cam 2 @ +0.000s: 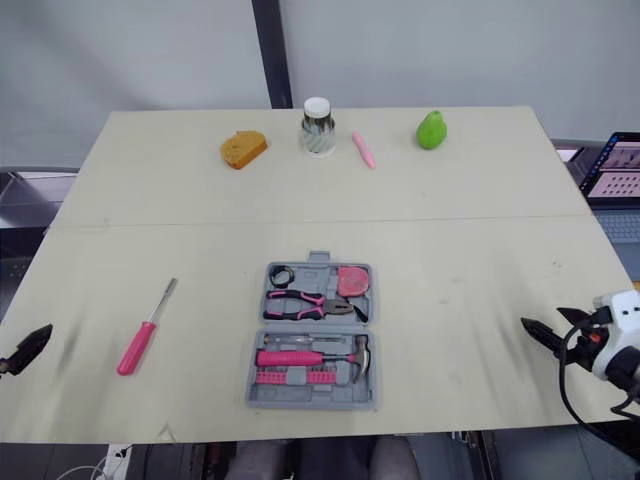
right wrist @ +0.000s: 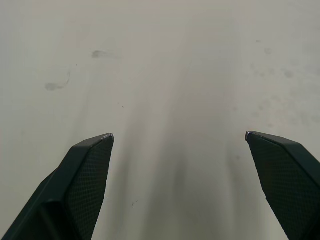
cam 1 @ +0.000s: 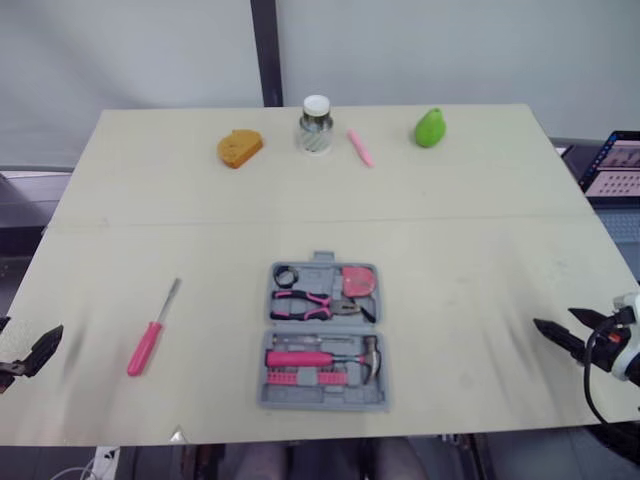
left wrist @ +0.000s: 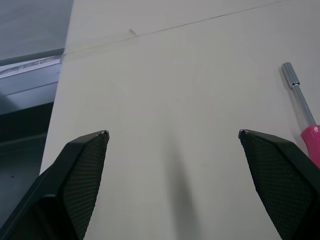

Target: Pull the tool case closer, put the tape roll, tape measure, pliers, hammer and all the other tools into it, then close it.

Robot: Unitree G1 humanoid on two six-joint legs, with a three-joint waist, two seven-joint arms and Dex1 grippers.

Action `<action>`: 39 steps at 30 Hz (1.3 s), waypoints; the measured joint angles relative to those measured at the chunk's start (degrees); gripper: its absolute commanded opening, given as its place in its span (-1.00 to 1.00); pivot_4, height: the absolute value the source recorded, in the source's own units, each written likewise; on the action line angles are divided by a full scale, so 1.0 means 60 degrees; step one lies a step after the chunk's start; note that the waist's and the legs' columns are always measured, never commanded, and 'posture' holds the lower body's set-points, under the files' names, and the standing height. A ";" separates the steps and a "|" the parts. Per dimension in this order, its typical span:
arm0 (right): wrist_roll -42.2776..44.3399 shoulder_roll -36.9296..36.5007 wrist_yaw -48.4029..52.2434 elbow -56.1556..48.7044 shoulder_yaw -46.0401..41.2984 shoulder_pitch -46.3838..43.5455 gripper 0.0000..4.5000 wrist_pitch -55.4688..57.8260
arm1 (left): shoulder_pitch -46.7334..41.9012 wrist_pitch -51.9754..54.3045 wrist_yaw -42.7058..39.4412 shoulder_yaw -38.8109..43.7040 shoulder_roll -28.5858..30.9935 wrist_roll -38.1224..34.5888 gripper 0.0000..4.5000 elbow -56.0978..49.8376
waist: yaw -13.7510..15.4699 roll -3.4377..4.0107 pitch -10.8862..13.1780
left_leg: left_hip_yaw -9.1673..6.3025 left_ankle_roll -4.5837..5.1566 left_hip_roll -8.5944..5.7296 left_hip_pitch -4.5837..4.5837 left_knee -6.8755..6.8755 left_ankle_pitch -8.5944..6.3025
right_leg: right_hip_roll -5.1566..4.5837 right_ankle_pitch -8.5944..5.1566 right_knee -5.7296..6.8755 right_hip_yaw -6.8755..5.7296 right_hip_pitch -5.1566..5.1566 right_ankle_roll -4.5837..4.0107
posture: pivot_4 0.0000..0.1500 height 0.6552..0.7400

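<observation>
Centrally, the grey tool case (cam 1: 322,335) lies open and flat on the bench (cam 1: 480,250), close to the near edge and between the two arms, a position that judging by the layout puts both halves within reach. Its far half seats the black tape roll (cam 1: 285,274), the pink-handled pliers (cam 1: 310,303) and the reddish tape measure (cam 1: 358,281). Its near half seats the hammer (cam 1: 320,357) above a row of pink bits (cam 1: 305,376). Each tool sits in its own moulded recess.

One tool lies outside: a pink-handled screwdriver (cam 1: 150,335) on the bench, well apart from the case on the robot's left, shaft pointing away.

The left pincer (left wrist: 172,134) hovers well over the bench near the screwdriver, fingers spread wide and empty, which suggests readiness to take that tool. The right pincer (right wrist: 179,135) hangs over bare bench to the right of the case, likewise spread wide and empty.

Along the far edge stand a slice of bread, a white-lidded jar (cam 1: 316,125), a pink marker (cam 1: 360,148) and a green fruit-shaped object (cam 1: 430,128).
</observation>
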 measured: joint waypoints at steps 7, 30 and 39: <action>0.0777 0.0001 0.0493 -0.1942 0.0400 -0.0037 0.98 0.1012 | 0.0098 0.0358 0.0076 -0.0434 -0.0621 -0.0184 1.00 -0.1395 | -0.0036 0.0006 0.0003 | 0.0001 0.0000 0.0007 0.0001 0.0017 0.0001 | 0.0001 0.0000 0.0018 0.0008 0.0000 0.0000 | 1.00 1.00; 0.2768 0.0412 0.0611 -0.7221 0.4607 -0.3401 0.98 0.4250 | 0.0545 0.1986 0.2490 -0.3060 -0.2830 0.0900 1.00 -0.4175 | 0.0059 -0.0023 0.0021 | -0.0054 0.0003 -0.0001 -0.0048 0.0115 -0.0001 | 0.0003 0.0009 0.0062 -0.0020 -0.0001 0.0008 | 1.00 1.00; 0.2980 0.0248 0.0774 -0.7805 0.4891 -0.3404 0.98 0.4370 | -0.0159 0.1983 0.2597 -0.3311 -0.2708 0.1234 1.00 -0.3372 | 0.0050 -0.0024 0.0021 | -0.0052 0.0004 -0.0002 -0.0048 0.0121 -0.0001 | 0.0003 0.0009 0.0068 -0.0017 -0.0004 0.0008 | 1.00 1.00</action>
